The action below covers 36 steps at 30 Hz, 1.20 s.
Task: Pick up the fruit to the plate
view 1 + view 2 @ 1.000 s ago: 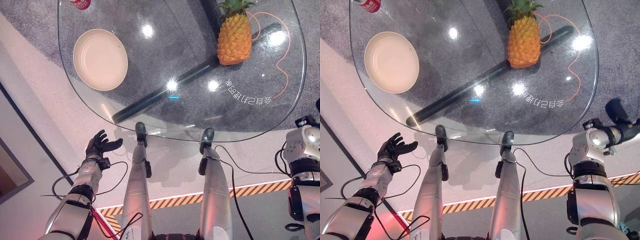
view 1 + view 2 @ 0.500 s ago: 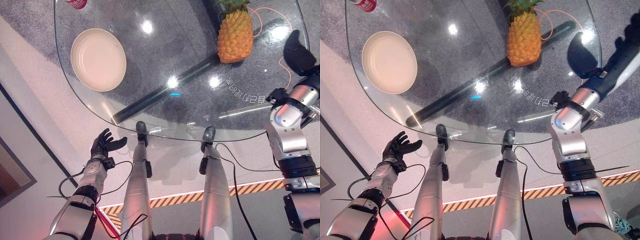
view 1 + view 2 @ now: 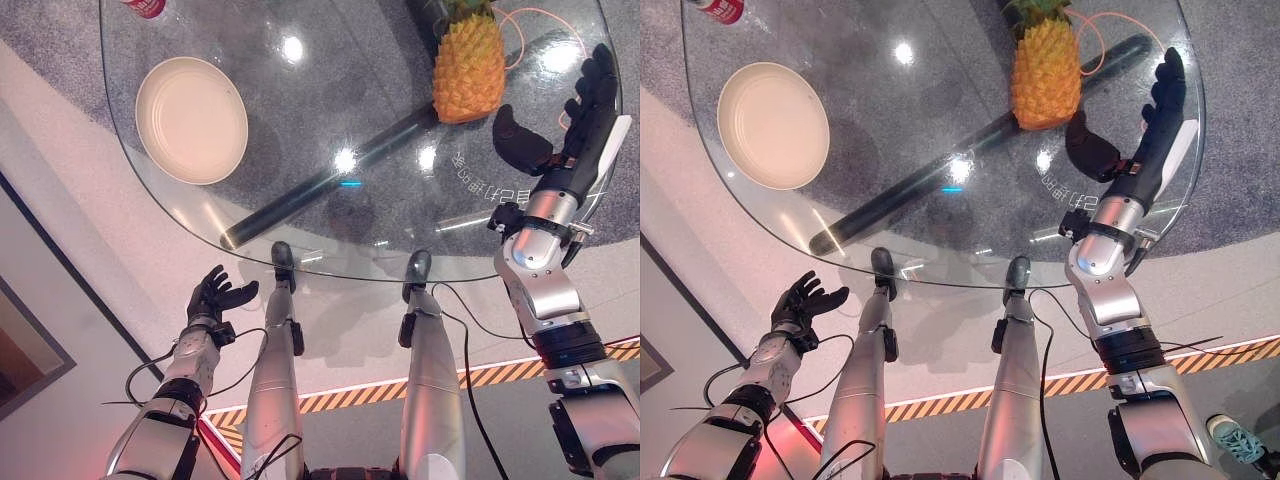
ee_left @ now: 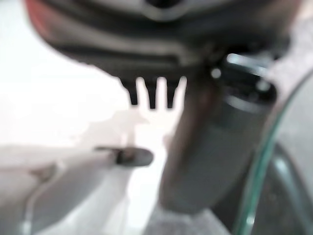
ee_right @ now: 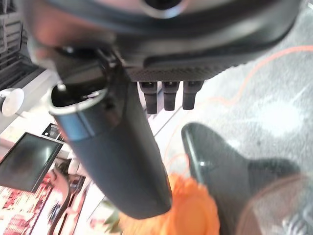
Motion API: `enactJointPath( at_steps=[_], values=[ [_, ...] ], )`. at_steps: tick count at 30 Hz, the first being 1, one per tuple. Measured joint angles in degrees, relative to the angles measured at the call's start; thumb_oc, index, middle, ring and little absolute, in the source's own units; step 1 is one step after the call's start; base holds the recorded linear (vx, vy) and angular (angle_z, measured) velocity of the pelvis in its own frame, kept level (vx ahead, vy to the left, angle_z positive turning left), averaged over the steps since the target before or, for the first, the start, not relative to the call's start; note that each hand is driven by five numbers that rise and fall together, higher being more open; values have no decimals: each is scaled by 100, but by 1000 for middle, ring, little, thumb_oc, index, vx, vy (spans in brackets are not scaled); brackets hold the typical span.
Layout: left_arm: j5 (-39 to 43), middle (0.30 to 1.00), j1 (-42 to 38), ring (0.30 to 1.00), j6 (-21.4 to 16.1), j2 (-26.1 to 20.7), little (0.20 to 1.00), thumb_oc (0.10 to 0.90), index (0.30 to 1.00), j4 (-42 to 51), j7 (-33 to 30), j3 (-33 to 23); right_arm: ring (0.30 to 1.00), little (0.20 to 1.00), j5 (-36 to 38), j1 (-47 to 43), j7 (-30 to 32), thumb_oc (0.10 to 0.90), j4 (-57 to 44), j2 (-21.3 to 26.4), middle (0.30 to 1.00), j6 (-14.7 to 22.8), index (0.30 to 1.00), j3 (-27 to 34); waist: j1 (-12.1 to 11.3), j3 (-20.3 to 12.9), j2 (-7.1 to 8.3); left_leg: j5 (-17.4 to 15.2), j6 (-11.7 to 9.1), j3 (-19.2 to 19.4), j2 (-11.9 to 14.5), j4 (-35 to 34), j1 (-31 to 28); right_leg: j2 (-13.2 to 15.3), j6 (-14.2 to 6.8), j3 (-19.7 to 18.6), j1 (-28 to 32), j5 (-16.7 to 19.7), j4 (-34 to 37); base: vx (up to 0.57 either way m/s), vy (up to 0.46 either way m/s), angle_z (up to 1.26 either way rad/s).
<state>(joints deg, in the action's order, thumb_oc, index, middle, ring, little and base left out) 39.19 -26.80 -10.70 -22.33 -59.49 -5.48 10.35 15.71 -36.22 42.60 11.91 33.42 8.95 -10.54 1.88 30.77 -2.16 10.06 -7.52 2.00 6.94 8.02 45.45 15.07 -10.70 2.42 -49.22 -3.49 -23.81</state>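
Reaching over one glass table point(image 3: 330, 120), right hand point(image 3: 585, 115) spread wide and empty just beside one pineapple lying on its side at the far right. Judged the approach step; next calls for closing round the fruit, then carrying it across to one cream plate point(image 3: 192, 119), well apart at the far left. Left hand point(image 3: 215, 296) hanging below the table's edge, loosely spread, holding nothing. One red can point(image 3: 145, 8) at the far rim.
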Motion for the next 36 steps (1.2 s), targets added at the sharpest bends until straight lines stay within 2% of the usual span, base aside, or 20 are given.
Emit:
enactJointPath(
  at_steps=[12,23,27,36],
  values=[
    [-8,900,18,900,-10,111,900,800,900,20,-19,0,900,900,-2,48,-257,800,-572,-13,900,-177,900,-142,-13,-1,-3,9,10,3,-20,0,-3,20,-1,-1,4,0,-11,0,0,0],
    [-8,900,19,900,-9,174,900,800,900,28,-30,8,900,900,8,40,-161,800,-580,-28,900,-226,900,-162,-36,-2,-6,18,15,0,-29,0,-34,28,-1,2,38,0,-22,0,0,0],
    [-8,900,19,900,-8,174,900,800,900,27,-30,14,900,900,25,22,-75,800,-580,-187,900,-305,900,-162,-42,-2,-6,30,18,-6,-34,0,-55,38,-2,11,64,1,-27,0,0,0],
    [-8,900,19,900,18,174,900,800,900,0,-25,40,900,900,336,-199,3,800,-545,-220,900,-418,900,-202,-171,-4,-11,68,42,-20,-78,-2,-104,88,-10,21,109,-5,-92,2,0,2]
  ],
)
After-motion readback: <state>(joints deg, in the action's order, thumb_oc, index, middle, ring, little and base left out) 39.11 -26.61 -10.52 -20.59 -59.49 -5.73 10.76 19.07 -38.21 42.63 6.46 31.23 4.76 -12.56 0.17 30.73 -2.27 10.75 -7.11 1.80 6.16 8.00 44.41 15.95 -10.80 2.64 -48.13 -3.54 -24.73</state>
